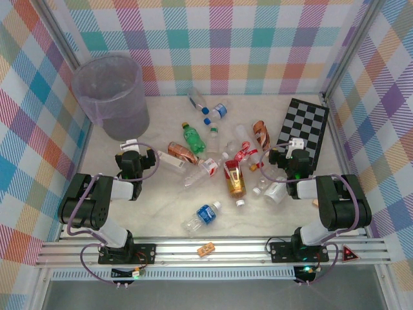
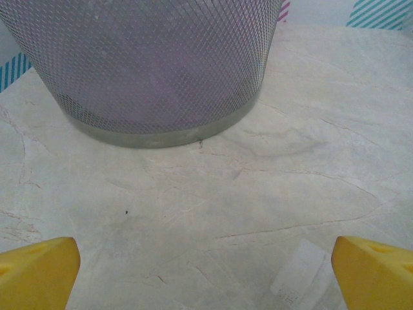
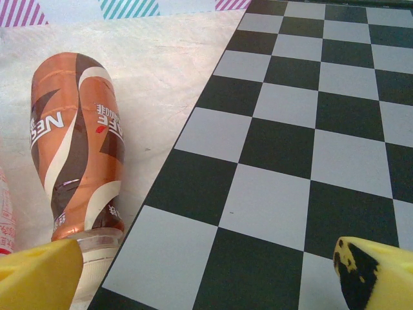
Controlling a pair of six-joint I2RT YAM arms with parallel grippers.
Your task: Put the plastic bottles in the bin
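The bin (image 1: 110, 97), a tall grey-lavender mesh bucket, stands at the far left; its base (image 2: 148, 71) is just ahead in the left wrist view. Plastic bottles lie scattered mid-table: a green one (image 1: 192, 137), an amber one (image 1: 235, 179), a blue-labelled one (image 1: 203, 216) and clear ones (image 1: 200, 100). A copper bottle (image 3: 77, 142) lies left of the right gripper. My left gripper (image 1: 137, 150) (image 2: 206, 271) is open over bare table near the bin. My right gripper (image 1: 288, 150) (image 3: 206, 271) is open over the checkerboard's near edge. Neither holds anything.
A black-and-white checkerboard (image 1: 306, 129) (image 3: 290, 129) lies at the far right. A small tan wooden block (image 1: 206, 248) sits on the front rail. Plaid walls close in the table at the back and on both sides. A pale translucent bottle (image 2: 303, 271) lies beside the left gripper's right finger.
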